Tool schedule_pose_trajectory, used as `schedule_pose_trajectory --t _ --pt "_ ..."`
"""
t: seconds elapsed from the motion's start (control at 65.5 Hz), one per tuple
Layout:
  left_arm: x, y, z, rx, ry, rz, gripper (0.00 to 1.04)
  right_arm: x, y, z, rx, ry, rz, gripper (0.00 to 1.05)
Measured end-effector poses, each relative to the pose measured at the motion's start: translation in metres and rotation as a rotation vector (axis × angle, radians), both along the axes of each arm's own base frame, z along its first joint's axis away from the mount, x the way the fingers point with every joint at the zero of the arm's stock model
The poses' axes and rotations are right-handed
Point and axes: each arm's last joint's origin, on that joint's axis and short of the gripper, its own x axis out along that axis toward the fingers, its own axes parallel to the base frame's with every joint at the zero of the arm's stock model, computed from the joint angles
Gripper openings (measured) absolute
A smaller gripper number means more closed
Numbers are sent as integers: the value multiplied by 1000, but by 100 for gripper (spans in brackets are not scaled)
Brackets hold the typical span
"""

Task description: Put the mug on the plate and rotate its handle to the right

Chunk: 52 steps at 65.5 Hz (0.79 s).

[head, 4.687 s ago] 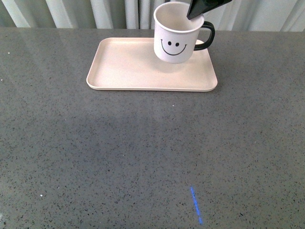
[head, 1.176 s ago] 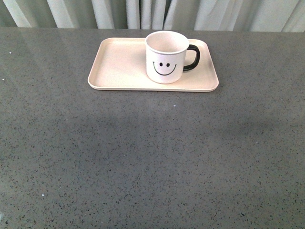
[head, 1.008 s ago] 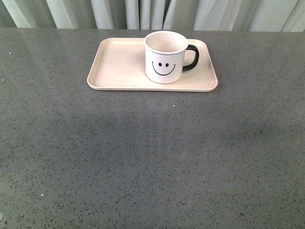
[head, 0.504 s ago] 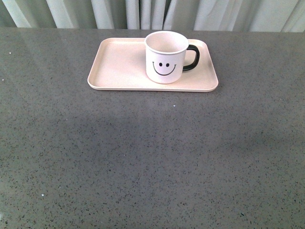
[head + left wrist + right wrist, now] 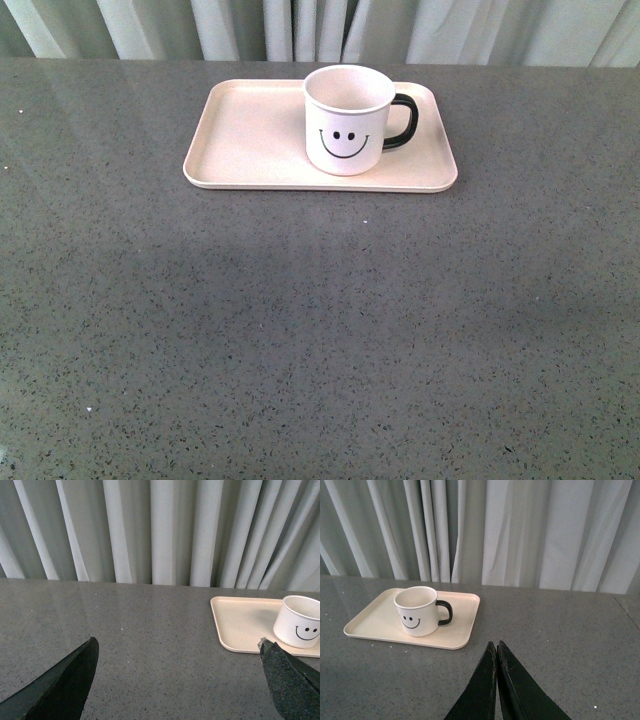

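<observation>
Two grippers show only in their own wrist views, and neither holds anything. We see our left gripper [image 5: 177, 680] spread wide, its two dark fingers [image 5: 60, 687] far apart at opposite sides of the picture, with bare table between them. Our right gripper [image 5: 496, 647] is pressed together, its fingertips meeting in a thin line, hanging above the grey speckled table [image 5: 320, 330] and well apart from the tray. In the front view we see no arm at all.

Outward from the grippers, we find the mug [image 5: 349, 120] standing upright on the plate [image 5: 250, 140], resting on the plate's right half. Its smiley face looks toward us, and the handle [image 5: 403, 121] points to the right, over the plate's right part and inside its rim. We see the mug's inside as plain white, with nothing visible in it. The left half of the plate is bare. The plate lies flat near the far edge of the table, with pale pleated curtains [image 5: 300, 25] hanging behind it.
</observation>
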Motion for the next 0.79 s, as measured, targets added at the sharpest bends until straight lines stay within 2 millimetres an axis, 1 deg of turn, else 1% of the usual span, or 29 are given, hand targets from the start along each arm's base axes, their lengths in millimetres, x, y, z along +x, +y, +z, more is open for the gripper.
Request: schedule_pose_trajectory --t 0.336,0.412,0.473,0.626,0.641,0.672,0.794 --pt "0 0 0 0 0 0 96 -8 0 -1 0 1 0 2" --pt "0 0 0 0 0 0 96 -15 0 -5 0 35 0 2" --pt "0 0 0 0 0 0 96 -18 0 -4 0 11 0 2" --pt "0 0 0 0 0 0 96 -19 0 -3 0 5 0 2" --pt "0 0 0 0 0 0 96 -19 0 -3 -1 5 0 2" --pt "0 0 0 0 0 0 96 -19 0 -3 0 5 0 7" --pt "0 0 0 0 0 0 96 -19 0 -3 0 5 0 30"
